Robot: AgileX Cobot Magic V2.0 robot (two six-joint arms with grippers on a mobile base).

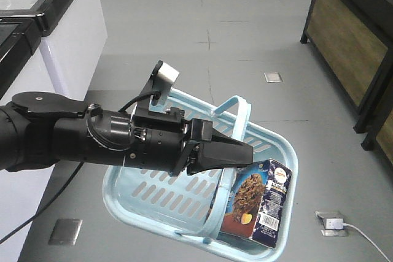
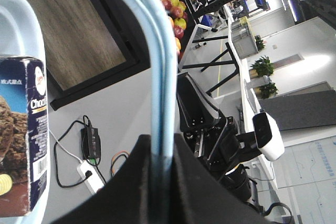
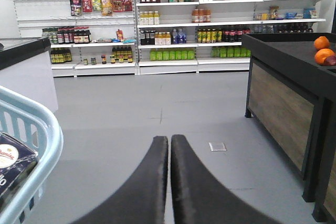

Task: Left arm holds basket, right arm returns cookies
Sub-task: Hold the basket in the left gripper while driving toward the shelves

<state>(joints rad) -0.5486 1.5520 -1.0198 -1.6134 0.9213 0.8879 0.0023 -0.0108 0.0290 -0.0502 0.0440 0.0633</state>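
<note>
One dark navy cookies carton (image 1: 258, 204) stands inside the right end of one light blue basket (image 1: 153, 197), which is held up over the grey floor (image 1: 245, 41). One left arm (image 1: 92, 139) reaches in from the left, and the left end effector (image 1: 236, 154) is clamped around a loop handle (image 2: 163, 77) of the basket. The right end effector (image 3: 169, 140) sits just right of the basket rim, its two fingers pressed together and empty. Far behind stand store shelves (image 3: 210, 24) of bottles.
</note>
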